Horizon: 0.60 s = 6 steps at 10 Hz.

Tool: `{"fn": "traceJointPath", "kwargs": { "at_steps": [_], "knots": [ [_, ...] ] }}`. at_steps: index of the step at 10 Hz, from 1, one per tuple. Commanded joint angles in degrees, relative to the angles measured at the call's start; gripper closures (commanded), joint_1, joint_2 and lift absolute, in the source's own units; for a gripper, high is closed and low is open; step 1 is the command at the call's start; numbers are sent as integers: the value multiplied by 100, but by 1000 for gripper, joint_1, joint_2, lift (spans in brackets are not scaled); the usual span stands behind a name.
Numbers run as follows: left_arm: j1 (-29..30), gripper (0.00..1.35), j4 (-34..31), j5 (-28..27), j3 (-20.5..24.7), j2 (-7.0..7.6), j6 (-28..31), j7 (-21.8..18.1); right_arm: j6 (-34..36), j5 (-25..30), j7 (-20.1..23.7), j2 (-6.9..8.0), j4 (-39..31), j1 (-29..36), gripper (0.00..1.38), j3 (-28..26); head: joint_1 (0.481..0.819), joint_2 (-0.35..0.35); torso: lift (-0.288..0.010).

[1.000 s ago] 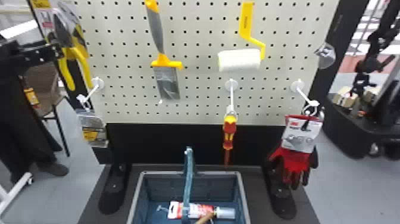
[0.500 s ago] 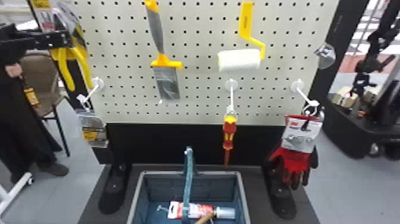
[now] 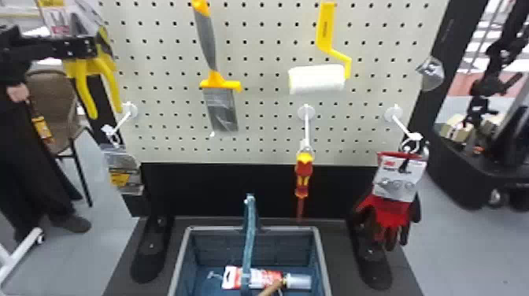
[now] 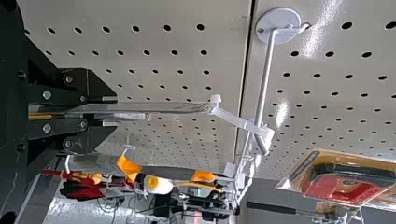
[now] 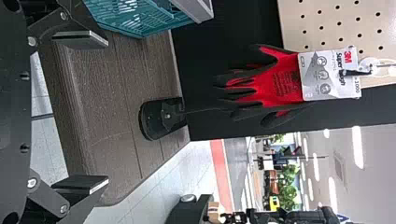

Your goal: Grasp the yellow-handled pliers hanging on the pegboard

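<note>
Left gripper (image 3: 86,47): up at the top left corner of the pegboard (image 3: 267,130), fingers pressed together on the pliers (image 3: 92,80), just above where the two yellow handles split.
- Both handles hang straight down below the fingers.
- In the wrist view, a thin clear pack edge (image 4: 154,108) runs out from between the fingers, with a sliver of yellow pinched at their base. Its far end reaches the white tip of a hook (image 4: 268,88) fixed to the board.

On the board, to the right of this gripper:
- scraper (image 3: 216,86), nearest, blade down
- paint roller (image 3: 317,76), farther along
- screwdriver (image 3: 302,179), lower, on a hook, tip down
- red and black gloves (image 3: 387,212), farthest out, low on the right-hand hook

Right gripper (image 5: 86,112): low over the dark table (image 5: 121,93), fingers wide apart, nothing between them.
- The teal basket (image 5: 140,16) sits just off one side of it.
- A black foot (image 5: 163,119) stands ahead of it on the table, and the gloves hang beyond that.
</note>
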Motion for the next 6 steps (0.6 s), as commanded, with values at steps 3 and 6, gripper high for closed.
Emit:
{"fn": "traceJointPath", "kwargs": {
  "at_steps": [3, 6],
  "knots": [
    [23, 1219, -1, 56, -31, -8, 8, 9, 0, -9, -3, 0, 1, 13, 257, 0, 549, 0, -100],
    [35, 1219, -1, 64, -40, -17, 16, 9, 0, -9, 6, -18, -13, 13, 257, 0, 549, 0, -100]
  ]
}}
